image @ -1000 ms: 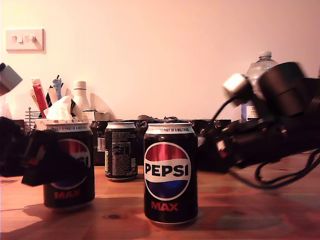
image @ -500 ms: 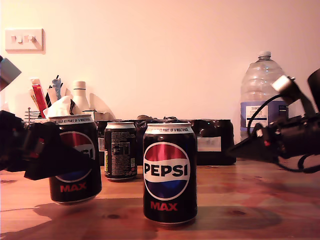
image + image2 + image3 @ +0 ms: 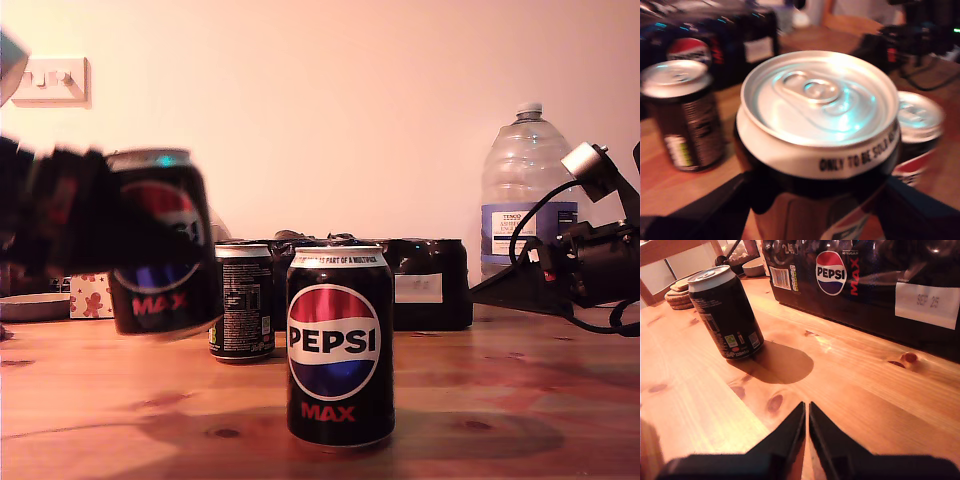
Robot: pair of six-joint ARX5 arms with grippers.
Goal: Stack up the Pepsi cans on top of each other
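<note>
- Clamped between the fingers of my first gripper (image 3: 815,200), held can (image 3: 817,145) hangs clear of the wooden table (image 3: 500,400), near upright with a slight tilt, silver top up; blurred in the exterior view.
- Sits beyond and below the held can from that gripper: front can (image 3: 340,345), upright on the table, logo facing the exterior camera, top bare. In the first wrist view only its lid and a strip of label peek out past the held can, so it lies close but offset, not yet underneath.
- Judged as the hinge of the coming move: bringing the held can's vertical axis over the front can's vertical axis, base rim onto lid.
- Stands farther back, upright, small print showing: rear can (image 3: 726,312), apart from both others, nothing on top.
- Nearer the rear can than the front one: my second gripper (image 3: 806,427), fingers pressed together on nothing, low over the table, pointing toward the rear can and well apart from it.
- Just behind the rear can: shrink-wrapped multipack (image 3: 865,285), full of cans under black film.
- Farther off, behind the second arm: large water bottle (image 3: 527,190), contents hard to judge.
</note>
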